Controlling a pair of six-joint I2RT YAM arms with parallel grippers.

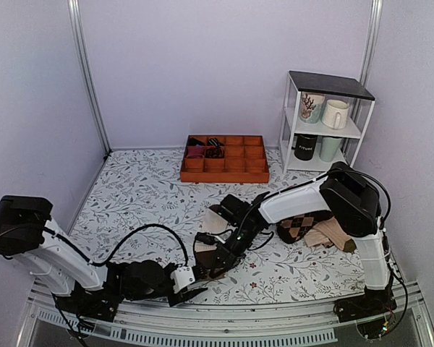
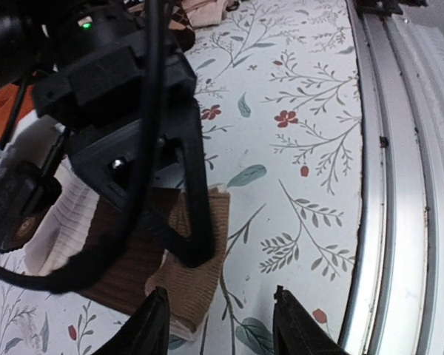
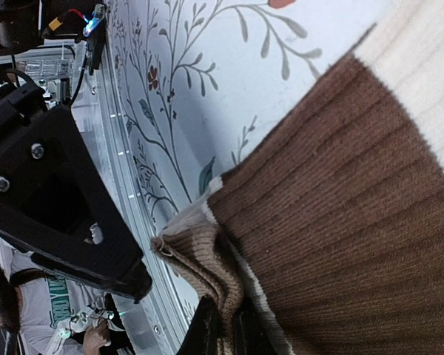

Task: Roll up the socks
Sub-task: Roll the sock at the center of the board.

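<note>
Clamping the socks (image 3: pixel 340 207) by the cuff (image 2: pixel 196 288), near edge: your right gripper (image 3: pixel 223 329); left gripper (image 2: pixel 226 325), fingers apart, just beside it.

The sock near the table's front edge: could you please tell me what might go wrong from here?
The right gripper pinches only a thin fold of the sock at its tan cuff, so it may slip out. The open left gripper hovers close by, so the two could collide. A black cable hangs over the sock and might snag.
</note>
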